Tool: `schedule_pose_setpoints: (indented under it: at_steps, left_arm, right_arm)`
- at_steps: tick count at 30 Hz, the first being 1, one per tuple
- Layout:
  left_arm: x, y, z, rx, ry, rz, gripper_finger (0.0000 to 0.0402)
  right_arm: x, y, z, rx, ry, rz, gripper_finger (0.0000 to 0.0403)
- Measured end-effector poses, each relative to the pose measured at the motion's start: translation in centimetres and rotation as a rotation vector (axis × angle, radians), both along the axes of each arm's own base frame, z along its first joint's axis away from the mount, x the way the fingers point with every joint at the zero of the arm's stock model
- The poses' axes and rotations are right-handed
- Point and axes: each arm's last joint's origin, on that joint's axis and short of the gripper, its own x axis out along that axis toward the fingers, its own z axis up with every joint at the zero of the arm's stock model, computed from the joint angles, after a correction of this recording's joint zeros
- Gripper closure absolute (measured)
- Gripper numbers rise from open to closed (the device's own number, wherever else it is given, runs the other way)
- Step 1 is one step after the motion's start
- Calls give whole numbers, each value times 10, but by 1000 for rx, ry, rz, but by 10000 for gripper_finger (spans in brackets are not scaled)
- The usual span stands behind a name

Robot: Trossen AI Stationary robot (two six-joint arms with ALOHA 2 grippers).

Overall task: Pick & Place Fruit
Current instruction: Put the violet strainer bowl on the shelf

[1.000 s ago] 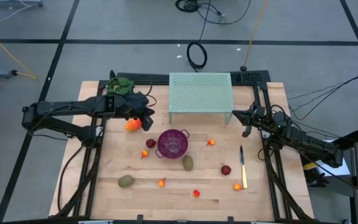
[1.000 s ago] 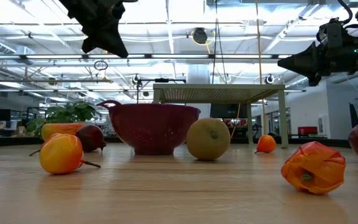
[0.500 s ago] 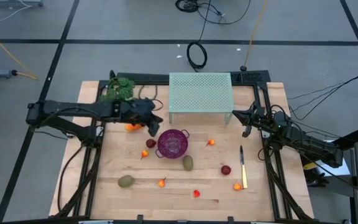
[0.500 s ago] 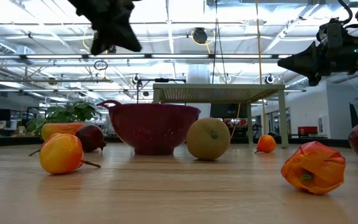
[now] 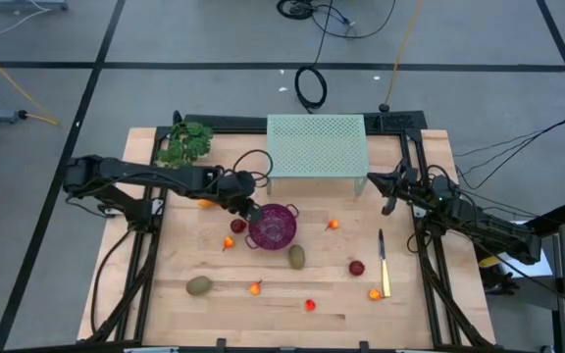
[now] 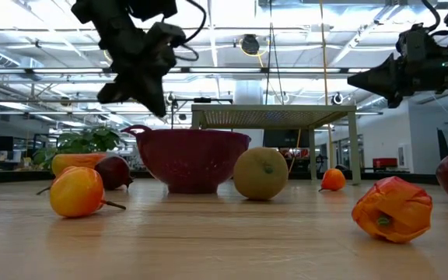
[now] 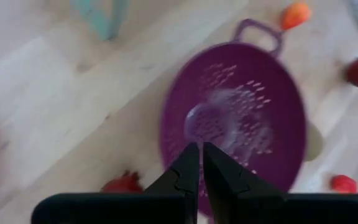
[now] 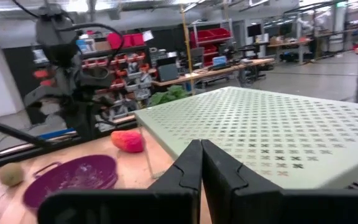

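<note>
Your left gripper (image 5: pixel 253 212) sits closed and empty at the left rim of the purple colander (image 5: pixel 274 226), centre of the high view. Your right gripper (image 5: pixel 388 191), also closed and empty, waits at right. The orange-red fruit (image 5: pixel 206 202) lies left of centre, under the left arm.

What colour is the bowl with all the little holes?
The bowl is purple, with a handle on its rim. The left wrist view shows it best.
</note>
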Motion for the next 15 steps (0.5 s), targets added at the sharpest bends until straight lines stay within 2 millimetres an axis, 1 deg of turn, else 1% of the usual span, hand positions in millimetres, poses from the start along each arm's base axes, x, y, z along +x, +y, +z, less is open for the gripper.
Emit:
schedule_pose_setpoints:
  at_steps: [3,11,15]
  left_arm:
    - [-3,0,-2,-6,32,12,380]
    - [-2,0,0,-3,18,10,380]
    - [-2,1,0,7,19,42,380]
  right_arm:
    - [0,-1,0,1,-1,-22,403]
    - [0,-1,0,2,0,-21,403]
    - [0,-1,0,2,0,-21,403]
